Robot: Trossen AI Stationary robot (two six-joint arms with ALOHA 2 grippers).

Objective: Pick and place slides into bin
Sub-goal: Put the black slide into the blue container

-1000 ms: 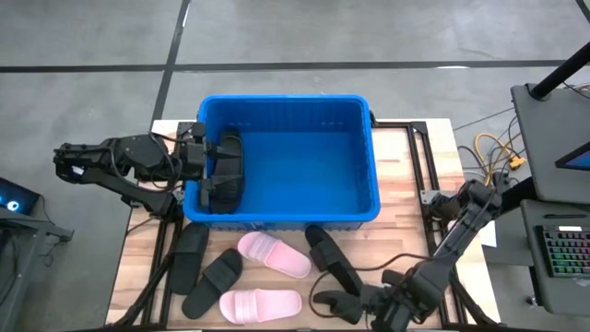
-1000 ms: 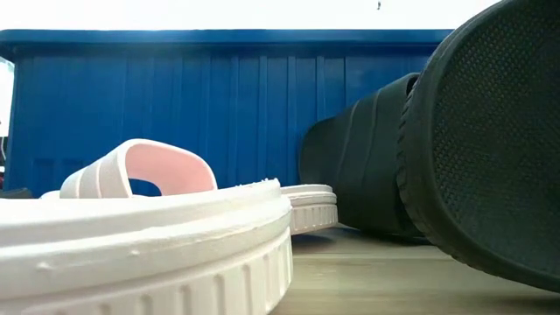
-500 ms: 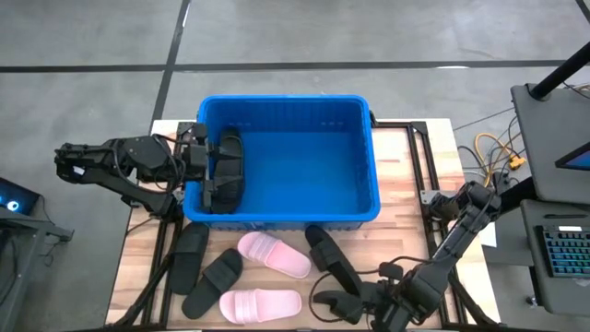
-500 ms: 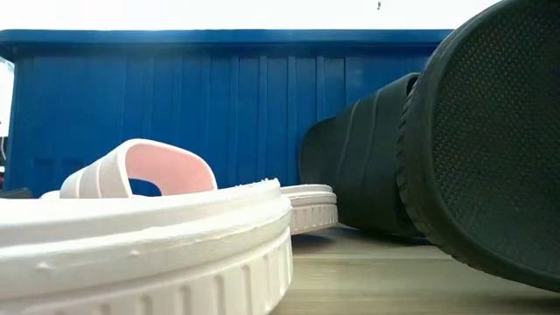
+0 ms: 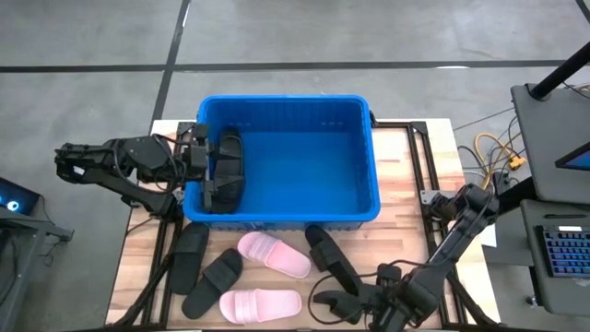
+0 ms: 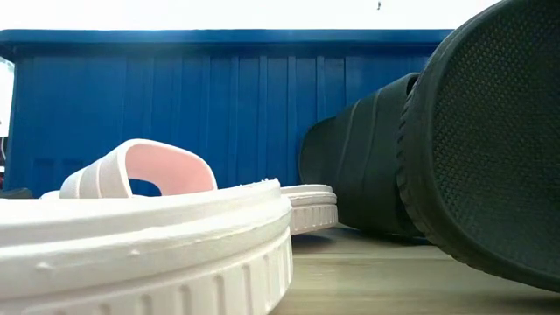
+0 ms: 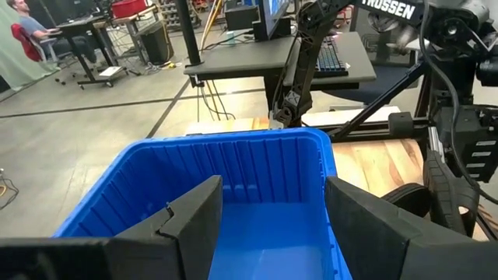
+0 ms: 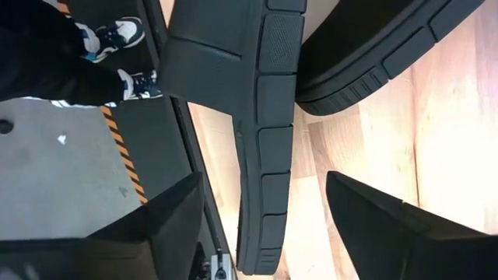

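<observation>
The blue bin (image 5: 286,161) stands at the table's far middle. One black slide (image 5: 230,175) lies inside it along the left wall. My left gripper (image 5: 208,166) hovers open over that wall, nothing between its fingers (image 7: 194,225). On the wood in front of the bin lie two pink slides (image 5: 274,254) (image 5: 260,304) and several black ones (image 5: 214,281). My right gripper (image 5: 358,304) points down at the near edge, open. Its fingers (image 8: 167,225) stand on either side of a black slide's ribbed sole edge (image 8: 268,124) without touching it.
A second black slide (image 5: 330,258) lies just beyond the right gripper. The low view shows a pink slide (image 6: 140,175) and black soles (image 6: 490,149) before the bin wall (image 6: 219,105). A person's shoes (image 8: 117,35) stand on the floor past the near edge. Desks stand right of the table.
My right gripper has tipped and rolled a little over the black slide at the near edge, staying in place. The slides and the left arm have kept still.
</observation>
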